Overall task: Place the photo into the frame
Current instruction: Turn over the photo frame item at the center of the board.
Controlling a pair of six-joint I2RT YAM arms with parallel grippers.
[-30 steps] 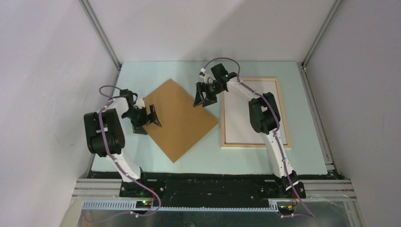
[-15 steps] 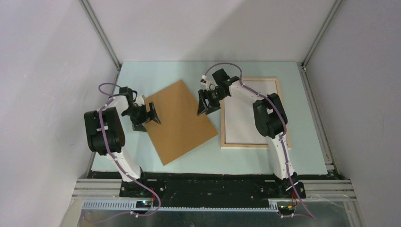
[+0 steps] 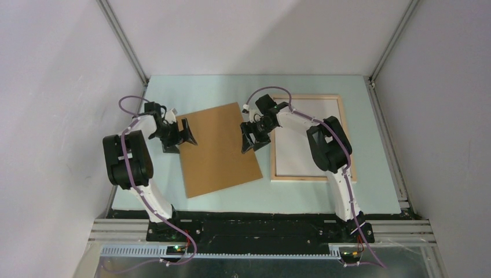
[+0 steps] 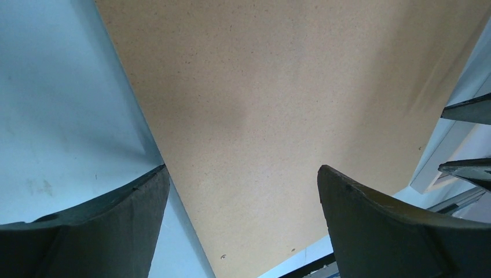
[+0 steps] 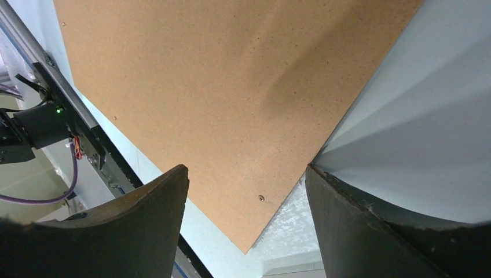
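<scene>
The frame point(image 3: 341, 136) lies flat on the right of the pale blue table, pale wood edges up, its opening filled by a plain white surface. No printed side of the photo shows in any view. A plain brown backing board point(image 3: 220, 150) lies left of the frame. My left gripper point(image 3: 185, 134) stands open at the board's upper left edge; in its wrist view the left gripper point(image 4: 243, 171) straddles that edge. My right gripper point(image 3: 253, 139) stands open at the board's upper right edge; in its wrist view the right gripper point(image 5: 246, 169) has a corner of the board point(image 5: 231, 104) between its fingers.
White enclosure walls close in the table on the left, right and back, with metal posts point(image 3: 124, 40) in the corners. A black strip point(image 3: 255, 214) and the arm bases run along the near edge. The frame's left rail point(image 3: 272, 145) lies close to the board's right edge.
The board has turned clockwise from a diamond position to nearly square with the table. The right gripper came toward the near edge with it; the left gripper shifted slightly farther away.
</scene>
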